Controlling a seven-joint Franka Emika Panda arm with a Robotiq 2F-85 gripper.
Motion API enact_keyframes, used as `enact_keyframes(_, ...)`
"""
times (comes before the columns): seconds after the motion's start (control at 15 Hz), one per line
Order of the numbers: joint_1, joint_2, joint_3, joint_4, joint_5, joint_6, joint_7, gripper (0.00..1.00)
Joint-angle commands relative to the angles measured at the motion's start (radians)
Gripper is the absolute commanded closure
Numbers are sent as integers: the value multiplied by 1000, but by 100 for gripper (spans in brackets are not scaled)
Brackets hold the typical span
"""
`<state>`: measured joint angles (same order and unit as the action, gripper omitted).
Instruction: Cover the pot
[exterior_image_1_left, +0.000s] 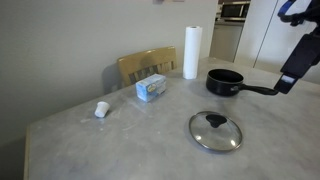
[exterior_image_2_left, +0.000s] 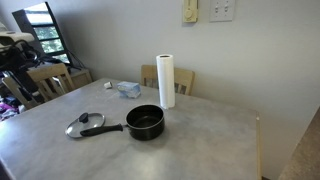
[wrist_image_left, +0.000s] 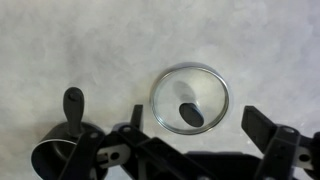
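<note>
The pot (exterior_image_1_left: 224, 82) is a small black saucepan with a long straight handle, standing uncovered on the grey table in both exterior views (exterior_image_2_left: 146, 122). The glass lid (exterior_image_1_left: 216, 131) with a metal rim and black knob lies flat on the table beside it (exterior_image_2_left: 83, 124). In the wrist view the lid (wrist_image_left: 190, 92) lies below, between my fingers, and the pot (wrist_image_left: 55, 160) sits at the lower left with its handle pointing up. My gripper (wrist_image_left: 197, 120) is open and empty, well above the lid. The arm (exterior_image_1_left: 298, 50) shows at the right edge.
A white paper towel roll (exterior_image_1_left: 191, 52) stands behind the pot. A blue and white box (exterior_image_1_left: 152, 88) and a small white cup (exterior_image_1_left: 101, 110) sit toward the far side. A wooden chair (exterior_image_1_left: 147, 63) stands at the table's edge.
</note>
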<state>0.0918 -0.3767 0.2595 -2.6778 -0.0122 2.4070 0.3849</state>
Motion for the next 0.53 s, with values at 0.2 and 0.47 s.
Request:
enact_keyframes(0.2, 56, 209, -127, 124, 25, 103, -434, 0)
enact_keyframes(0.47, 47, 179, -123, 106, 12, 87, -403, 0)
